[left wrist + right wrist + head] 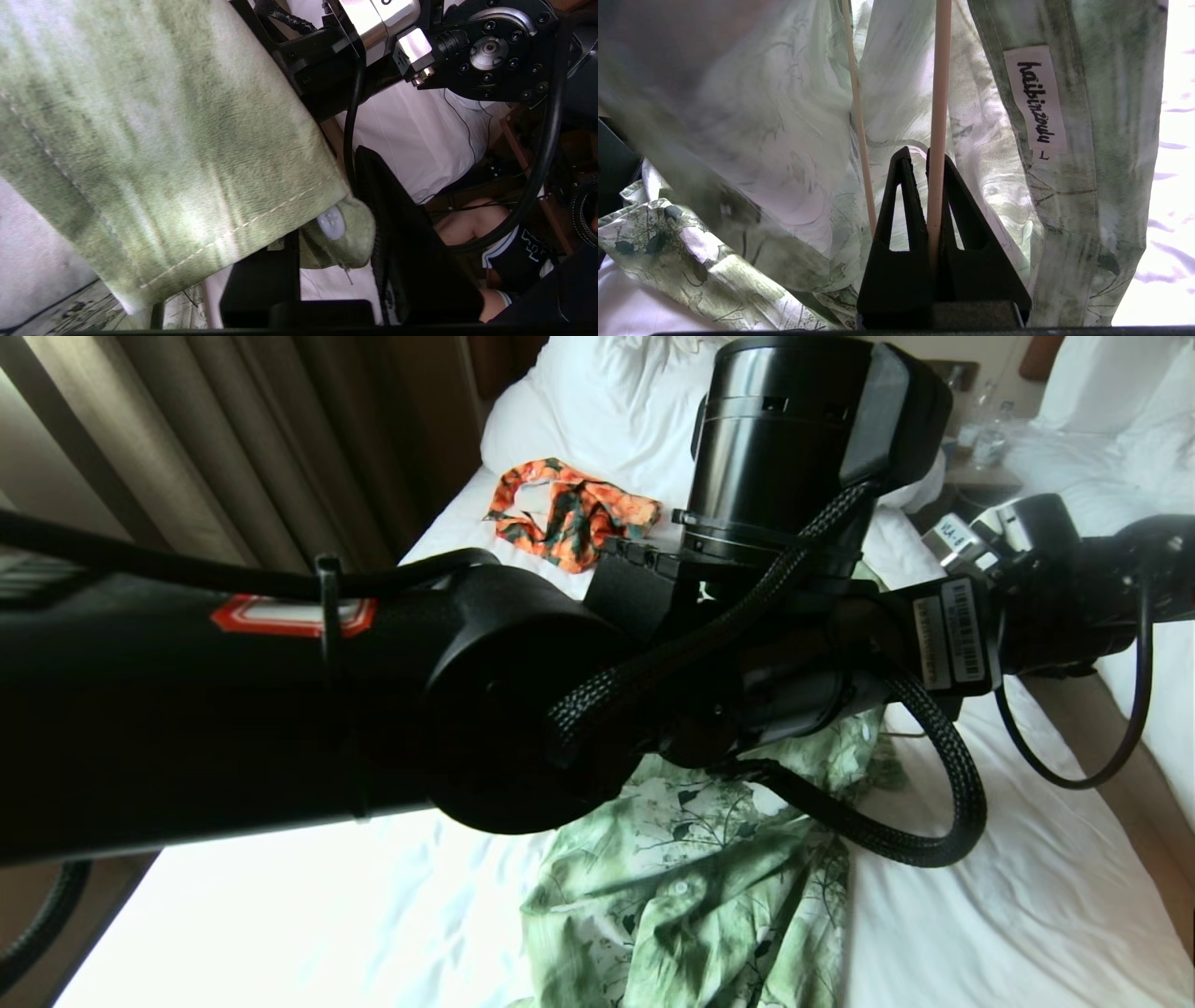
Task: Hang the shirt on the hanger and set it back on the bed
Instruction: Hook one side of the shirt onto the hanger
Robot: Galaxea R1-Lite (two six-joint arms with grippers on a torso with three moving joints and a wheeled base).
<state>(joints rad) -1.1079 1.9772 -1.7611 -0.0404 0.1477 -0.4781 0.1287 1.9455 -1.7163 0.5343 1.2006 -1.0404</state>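
Observation:
The green leaf-print shirt (pixel 691 887) lies crumpled on the bed (pixel 980 915), partly under my arms. Both arms reach over it, and their grippers are hidden in the head view. In the right wrist view my right gripper (pixel 920 156) is shut on a cream rod of the hanger (pixel 938 116). A second rod runs beside it, and the shirt (pixel 784 116) with its neck label (pixel 1036 102) hangs around both rods. My left gripper (pixel 334 219) has its jaws apart. A folded edge of the shirt (pixel 154 140) with a white button (pixel 331 222) lies between them.
An orange, black and teal garment (pixel 569 513) lies farther up the bed near the white pillow (pixel 597 401). Curtains (pixel 233 448) hang at the left. A nightstand with bottles (pixel 985 439) and a second bed (pixel 1120 420) stand on the right. A person's leg (pixel 472 224) shows beyond the bed.

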